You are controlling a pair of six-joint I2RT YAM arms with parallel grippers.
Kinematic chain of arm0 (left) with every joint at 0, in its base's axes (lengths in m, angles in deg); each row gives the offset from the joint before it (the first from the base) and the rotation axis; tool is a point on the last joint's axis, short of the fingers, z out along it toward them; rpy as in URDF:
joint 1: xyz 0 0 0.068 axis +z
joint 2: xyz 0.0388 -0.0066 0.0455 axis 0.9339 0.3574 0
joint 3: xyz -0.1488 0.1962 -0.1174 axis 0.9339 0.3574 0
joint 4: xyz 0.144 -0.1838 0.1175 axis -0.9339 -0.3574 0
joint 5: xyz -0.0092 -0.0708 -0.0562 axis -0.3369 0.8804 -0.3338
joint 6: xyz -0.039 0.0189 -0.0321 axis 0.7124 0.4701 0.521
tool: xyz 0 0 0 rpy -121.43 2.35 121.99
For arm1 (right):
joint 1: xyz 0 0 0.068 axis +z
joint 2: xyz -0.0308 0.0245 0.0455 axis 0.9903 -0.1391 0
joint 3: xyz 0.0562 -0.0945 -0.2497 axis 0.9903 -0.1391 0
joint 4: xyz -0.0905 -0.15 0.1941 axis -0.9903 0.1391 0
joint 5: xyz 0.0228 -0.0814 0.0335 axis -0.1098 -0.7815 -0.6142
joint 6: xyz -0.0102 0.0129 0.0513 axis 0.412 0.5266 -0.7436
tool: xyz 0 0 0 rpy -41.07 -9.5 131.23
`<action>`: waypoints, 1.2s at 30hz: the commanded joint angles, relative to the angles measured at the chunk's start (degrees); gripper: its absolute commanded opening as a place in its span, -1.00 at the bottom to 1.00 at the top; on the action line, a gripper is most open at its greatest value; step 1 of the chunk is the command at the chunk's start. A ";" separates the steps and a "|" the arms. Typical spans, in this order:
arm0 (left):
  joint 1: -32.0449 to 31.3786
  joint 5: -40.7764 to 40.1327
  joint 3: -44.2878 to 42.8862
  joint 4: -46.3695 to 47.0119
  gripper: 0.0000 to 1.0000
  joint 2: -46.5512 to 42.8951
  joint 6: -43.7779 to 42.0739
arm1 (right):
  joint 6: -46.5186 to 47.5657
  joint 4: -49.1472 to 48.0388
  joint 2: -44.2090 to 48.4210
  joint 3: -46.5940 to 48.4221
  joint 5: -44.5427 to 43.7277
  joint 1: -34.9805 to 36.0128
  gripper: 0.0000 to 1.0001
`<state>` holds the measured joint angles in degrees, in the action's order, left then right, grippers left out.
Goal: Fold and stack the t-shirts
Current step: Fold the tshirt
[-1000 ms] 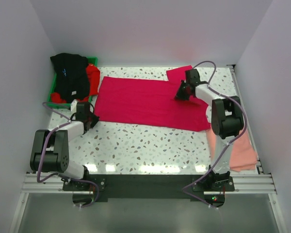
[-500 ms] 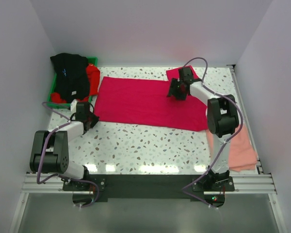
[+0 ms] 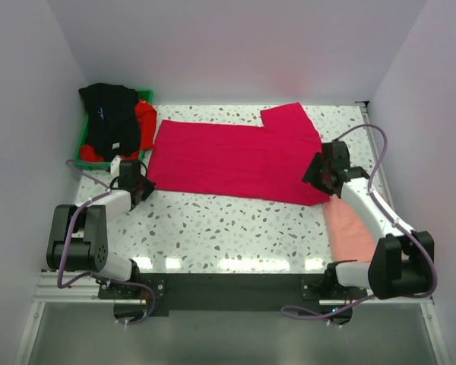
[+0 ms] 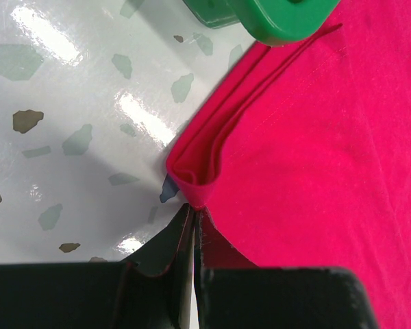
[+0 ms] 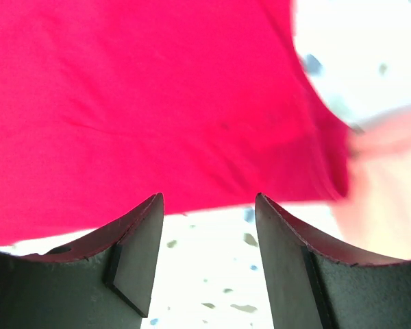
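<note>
The crimson-pink t-shirt (image 3: 235,160) lies spread flat across the middle of the table, one sleeve (image 3: 289,118) pointing to the back. My left gripper (image 3: 140,186) is shut at the shirt's near left corner. In the left wrist view that corner (image 4: 195,185) curls up into the tips of my left gripper (image 4: 192,209). My right gripper (image 3: 319,173) hangs open over the shirt's near right corner. The right wrist view shows only bare table between the tips of the right gripper (image 5: 209,200), with the hem (image 5: 192,171) just beyond. A salmon-pink shirt (image 3: 351,237) lies under the right arm.
A green tray (image 3: 81,148) at the back left holds a black shirt (image 3: 110,118) and a bright red shirt (image 3: 146,122). The tray's rim (image 4: 288,17) is close to the held corner. White walls close in the left, back and right sides.
My right gripper has opened and let go of the shirt near the far sleeve. It has swung back toward the near right corner. The left gripper has not moved.
</note>
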<state>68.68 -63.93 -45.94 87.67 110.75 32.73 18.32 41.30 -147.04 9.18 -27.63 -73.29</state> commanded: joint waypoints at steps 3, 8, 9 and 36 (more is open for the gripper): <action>0.38 -0.34 -0.12 0.27 -1.00 -1.37 0.09 | -2.02 1.25 7.60 -8.17 -5.46 -2.02 0.20; 0.38 -0.16 -0.12 0.27 -1.00 -1.63 0.01 | -1.75 -2.17 5.42 -11.52 -4.05 -4.75 0.22; 0.38 -0.25 0.05 0.18 -1.00 -1.89 0.01 | -1.75 -2.88 4.54 -11.70 -3.70 -5.02 0.22; 0.38 -6.13 0.41 -1.05 0.00 -3.13 0.53 | -4.74 -10.54 -5.75 -8.89 -2.74 -5.28 -0.81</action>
<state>68.68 -66.73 -45.35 86.38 108.06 32.73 13.12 31.27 -154.40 -2.27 -29.05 -78.32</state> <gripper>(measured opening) 0.497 0.107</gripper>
